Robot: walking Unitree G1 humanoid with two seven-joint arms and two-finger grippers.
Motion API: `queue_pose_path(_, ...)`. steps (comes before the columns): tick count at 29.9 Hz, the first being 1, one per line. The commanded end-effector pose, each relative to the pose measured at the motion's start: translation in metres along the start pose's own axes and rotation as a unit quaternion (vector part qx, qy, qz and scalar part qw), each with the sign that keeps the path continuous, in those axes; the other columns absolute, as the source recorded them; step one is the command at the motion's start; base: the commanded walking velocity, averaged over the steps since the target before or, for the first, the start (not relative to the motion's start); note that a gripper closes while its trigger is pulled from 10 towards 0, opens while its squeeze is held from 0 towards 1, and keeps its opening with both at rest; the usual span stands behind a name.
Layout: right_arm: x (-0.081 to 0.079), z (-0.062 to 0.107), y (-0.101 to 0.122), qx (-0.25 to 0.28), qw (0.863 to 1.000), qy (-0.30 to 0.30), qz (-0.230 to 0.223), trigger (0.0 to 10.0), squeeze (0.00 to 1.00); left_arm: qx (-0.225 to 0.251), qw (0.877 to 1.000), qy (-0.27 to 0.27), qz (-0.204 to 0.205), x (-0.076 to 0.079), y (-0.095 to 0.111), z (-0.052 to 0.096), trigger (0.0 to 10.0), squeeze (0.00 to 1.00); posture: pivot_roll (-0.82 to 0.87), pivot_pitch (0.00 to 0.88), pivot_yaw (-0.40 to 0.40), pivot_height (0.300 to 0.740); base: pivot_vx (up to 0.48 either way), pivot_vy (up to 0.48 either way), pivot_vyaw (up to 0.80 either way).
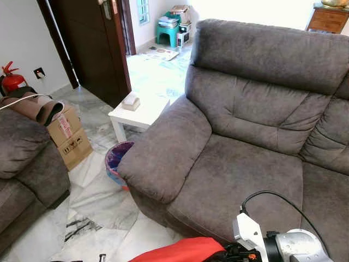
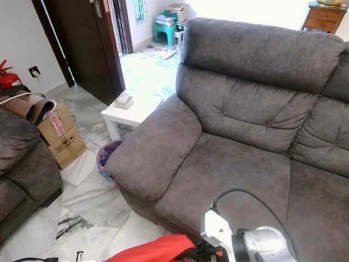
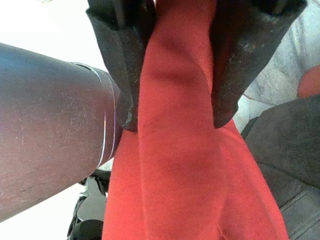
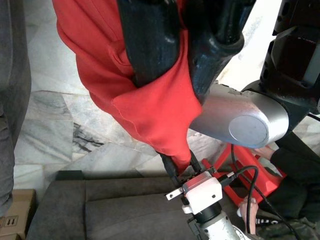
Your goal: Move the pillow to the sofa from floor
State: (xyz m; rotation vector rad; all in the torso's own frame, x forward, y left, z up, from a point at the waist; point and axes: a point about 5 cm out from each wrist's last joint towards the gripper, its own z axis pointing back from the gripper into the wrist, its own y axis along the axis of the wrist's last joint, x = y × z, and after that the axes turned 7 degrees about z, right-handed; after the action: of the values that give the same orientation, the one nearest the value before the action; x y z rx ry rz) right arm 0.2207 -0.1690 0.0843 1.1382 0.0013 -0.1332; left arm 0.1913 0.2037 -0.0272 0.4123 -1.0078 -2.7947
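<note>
One red pillow (image 3: 185, 165) pinched by left hand (image 3: 172, 107) and right hand (image 4: 182, 75), before one grey sofa (image 1: 245, 125).

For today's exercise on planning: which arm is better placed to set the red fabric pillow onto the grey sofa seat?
Neither alone: left gripper and right gripper both clamp the red fabric pillow, held just before the grey sofa seat.

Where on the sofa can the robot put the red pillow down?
The sofa seat cushion, between the armrest and the backrest, is bare and wide. The white table beside the armrest is small and holds a box. Both hands, left hand and right hand, grip the pillow.
</note>
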Motion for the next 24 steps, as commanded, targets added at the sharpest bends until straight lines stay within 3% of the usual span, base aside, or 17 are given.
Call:
queue_pose_path(1, 0.004, 0.0, 0.019, 0.039, 0.998, 0.001, 0.044, 10.0, 0.0, -0.022, 1.0, -0.011, -0.002, 0.005, -0.007, 0.002, 0.0, 0.0, 0.03, 0.09, 0.008, 0.74, 0.0, 0.0, 0.0)
queue_pose_path(10, 0.004, 0.0, 0.015, 0.038, 0.999, -0.005, 0.037, 10.0, 0.0, -0.017, 1.0, -0.011, -0.007, 0.004, -0.005, 0.004, 0.0, 0.0, 0.02, 0.092, 0.012, 0.74, 0.0, 0.0, 0.0)
queue_pose_path(24, 0.004, -0.002, 0.01, 0.033, 0.999, -0.01, 0.031, 10.0, 0.0, 0.039, 0.999, 0.035, 0.005, -0.01, 0.015, 0.004, 0.0, 0.0, 0.03, 0.091, 0.015, 0.74, 0.0, 0.0, 0.0)
